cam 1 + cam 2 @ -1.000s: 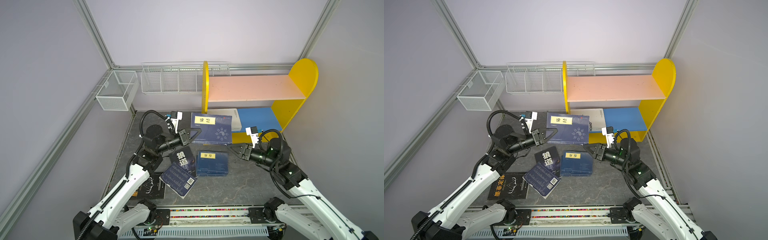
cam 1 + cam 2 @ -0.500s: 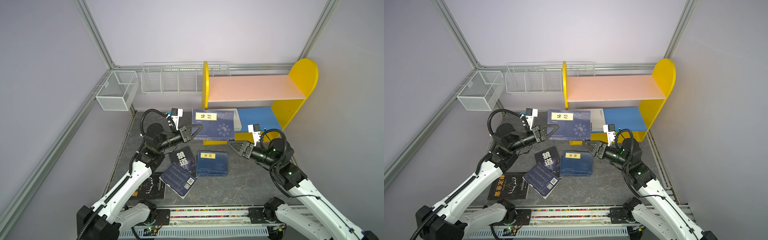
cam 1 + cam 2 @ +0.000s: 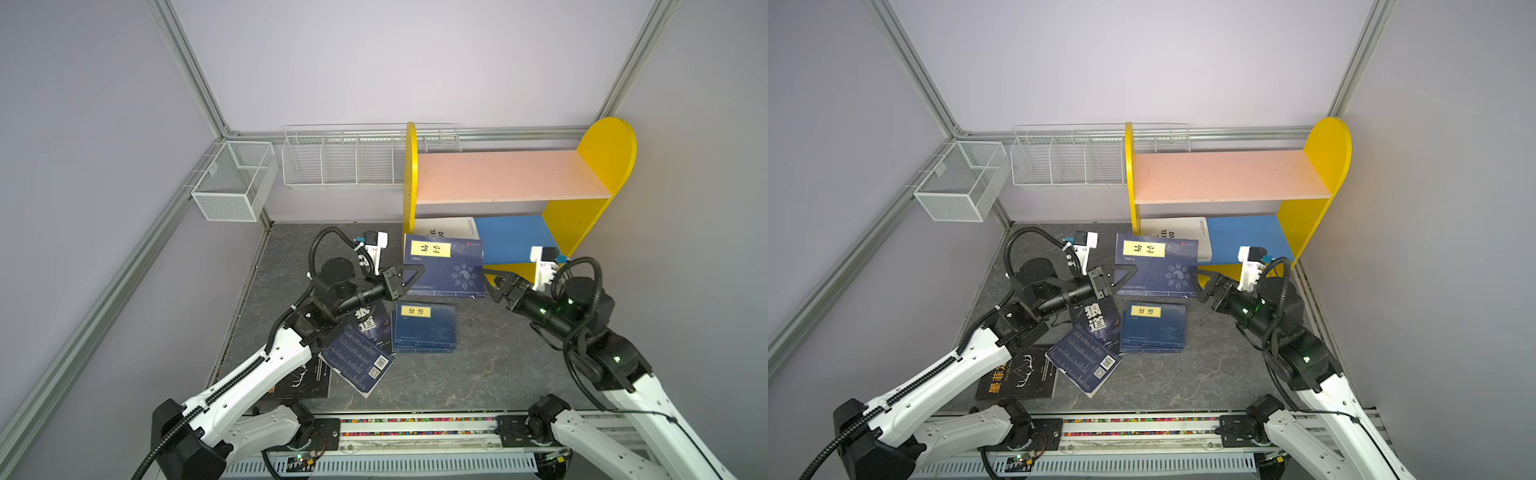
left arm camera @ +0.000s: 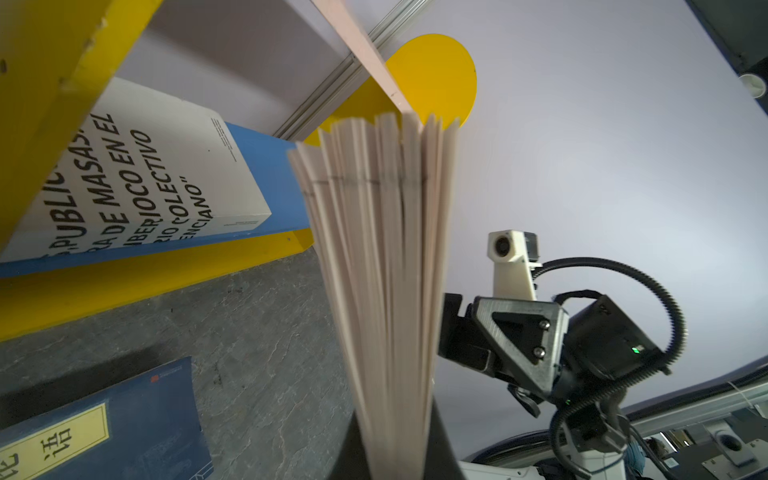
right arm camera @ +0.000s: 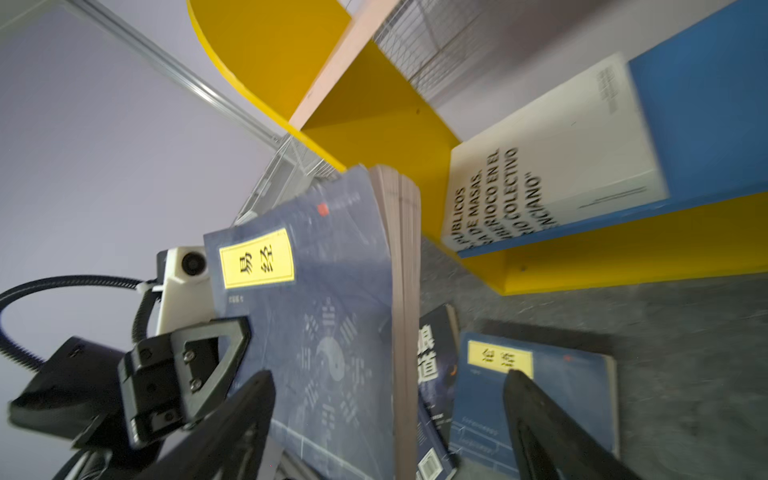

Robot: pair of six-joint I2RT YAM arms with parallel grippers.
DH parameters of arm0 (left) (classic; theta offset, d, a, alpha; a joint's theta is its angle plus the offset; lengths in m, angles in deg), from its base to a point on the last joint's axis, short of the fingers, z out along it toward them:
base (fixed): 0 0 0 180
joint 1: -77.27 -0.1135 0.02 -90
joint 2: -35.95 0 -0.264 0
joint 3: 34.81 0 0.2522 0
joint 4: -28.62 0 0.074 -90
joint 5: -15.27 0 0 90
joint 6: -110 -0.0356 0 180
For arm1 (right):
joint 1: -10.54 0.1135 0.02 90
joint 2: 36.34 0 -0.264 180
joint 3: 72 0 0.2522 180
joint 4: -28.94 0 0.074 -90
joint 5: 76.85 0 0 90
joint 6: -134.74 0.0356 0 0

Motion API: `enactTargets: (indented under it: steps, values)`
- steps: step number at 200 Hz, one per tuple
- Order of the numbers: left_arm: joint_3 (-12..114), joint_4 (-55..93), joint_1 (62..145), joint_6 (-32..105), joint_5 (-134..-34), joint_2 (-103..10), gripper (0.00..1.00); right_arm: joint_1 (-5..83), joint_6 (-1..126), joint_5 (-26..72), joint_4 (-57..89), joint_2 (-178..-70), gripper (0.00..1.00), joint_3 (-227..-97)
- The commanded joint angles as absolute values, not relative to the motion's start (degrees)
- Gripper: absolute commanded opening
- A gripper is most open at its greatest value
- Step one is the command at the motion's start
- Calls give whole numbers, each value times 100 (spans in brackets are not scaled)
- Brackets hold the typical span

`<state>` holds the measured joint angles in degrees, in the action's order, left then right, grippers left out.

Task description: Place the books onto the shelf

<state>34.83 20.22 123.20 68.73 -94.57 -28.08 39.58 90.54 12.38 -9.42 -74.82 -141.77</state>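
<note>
My left gripper (image 3: 415, 276) is shut on the left edge of a navy book (image 3: 446, 266) with a yellow label and holds it off the table in front of the shelf (image 3: 511, 176). In the left wrist view its fanned pages (image 4: 386, 270) rise from the jaws. My right gripper (image 5: 388, 374) is open, its fingers spread either side of that book's (image 5: 324, 316) right edge. A white book (image 3: 444, 230) lies on the shelf's blue lower board. On the table lie a navy labelled book (image 3: 424, 328), a black book (image 3: 368, 322), a navy book showing its back cover (image 3: 357, 363) and another black book (image 3: 307, 380).
Two white wire baskets (image 3: 232, 183) (image 3: 340, 162) hang on the back-left walls. The shelf's pink upper board (image 3: 1225, 174) carries nothing. The yellow side panel (image 3: 410, 178) stands just behind the held book. Bare grey tabletop (image 3: 498, 365) lies at the front right.
The left gripper has lowered the navy book slightly and carried it to the right. The right gripper has opened wide and moved in to the book's right edge.
</note>
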Motion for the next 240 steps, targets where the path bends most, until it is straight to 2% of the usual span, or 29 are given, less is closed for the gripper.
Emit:
enactTargets:
  steps: [1,17,83,134,240]
  values:
    - [3729,2238,12579,6814,-8446,-3248,0,3913,8502,-432,-2230,-7060,96,-14435]
    - [4006,2347,12790,6831,-8223,-3740,0,3911,8263,-916,-2609,-6921,100,-14609]
    - [5879,2698,13277,6957,-7794,-6066,0,3911,7558,-1994,-3174,-6896,97,-14939]
    - [7251,2573,13413,6990,-7465,-7376,0,3904,7533,-2114,-3304,-6624,97,-14825]
    - [10732,2002,13457,7168,-7787,-10114,0,3906,7728,-2061,-3738,-6247,97,-15014]
